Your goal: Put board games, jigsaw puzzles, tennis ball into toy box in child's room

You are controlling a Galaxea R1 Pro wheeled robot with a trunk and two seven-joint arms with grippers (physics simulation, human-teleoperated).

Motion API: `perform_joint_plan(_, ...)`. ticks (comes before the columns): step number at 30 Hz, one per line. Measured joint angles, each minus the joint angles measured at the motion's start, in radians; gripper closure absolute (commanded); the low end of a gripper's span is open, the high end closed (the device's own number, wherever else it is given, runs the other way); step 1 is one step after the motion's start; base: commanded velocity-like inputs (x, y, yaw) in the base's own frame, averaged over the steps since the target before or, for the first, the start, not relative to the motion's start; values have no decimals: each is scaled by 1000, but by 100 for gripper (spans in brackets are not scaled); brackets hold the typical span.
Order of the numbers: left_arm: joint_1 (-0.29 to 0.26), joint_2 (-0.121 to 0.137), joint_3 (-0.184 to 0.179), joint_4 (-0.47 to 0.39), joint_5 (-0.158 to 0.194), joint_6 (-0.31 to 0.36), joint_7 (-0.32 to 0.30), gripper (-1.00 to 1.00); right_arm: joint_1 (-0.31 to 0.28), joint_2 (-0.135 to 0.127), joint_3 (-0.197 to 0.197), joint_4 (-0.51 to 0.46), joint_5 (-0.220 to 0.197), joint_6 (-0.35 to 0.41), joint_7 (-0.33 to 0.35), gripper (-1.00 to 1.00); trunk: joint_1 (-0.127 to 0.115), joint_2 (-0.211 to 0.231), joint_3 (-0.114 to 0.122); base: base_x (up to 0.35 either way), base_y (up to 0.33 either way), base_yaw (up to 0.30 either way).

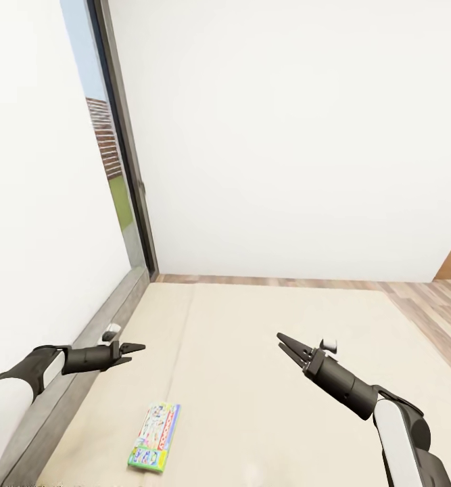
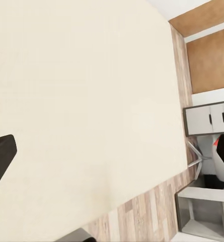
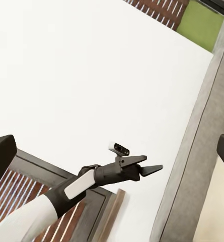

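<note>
Now: blue cartoon board game (image 1: 154,436) lies flat on the bed (image 1: 266,399), long axis running away from the robot | left claw (image 1: 132,351) nearer, box below and just toward the robot from its tips | right claw (image 1: 287,346) farther | both claws open, holding nothing.

You are working in a domestic bedroom, rendered in simulation: a low bed (image 1: 266,379) with a plain beige mattress fills the foreground, set against bare white walls (image 1: 293,135) on a wood-plank floor (image 1: 435,311). A tall dark-framed window (image 1: 120,169) stands at the bed's far corner, giving onto brick and grass outside. A printed board game box (image 1: 155,436) lies flat on the mattress, and the left wrist view shows grey cabinet fronts (image 2: 208,119) beyond the bed, consistent with a child's room.
</note>
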Motion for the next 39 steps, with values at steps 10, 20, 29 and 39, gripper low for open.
perform_joint_plan(10,0,-3,-1,0,0,-15,1,-100,0,0,-1,0,0,-2,-1,-100,0,0,-17,0,0,0)
perform_joint_plan(20,0,-16,-2,0,-1,-27,0,-100,0,0,-1,0,0,-4,-4,-100,0,0,-33,0,0,0)
perform_joint_plan(29,0,-16,-2,0,-1,-27,1,-100,0,0,-1,0,0,-5,-4,-100,0,0,-48,0,0,0)
perform_joint_plan(39,0,-16,-2,0,-1,-28,0,-100,0,0,0,1,1,-5,-3,-100,0,0,-64,0,0,0)
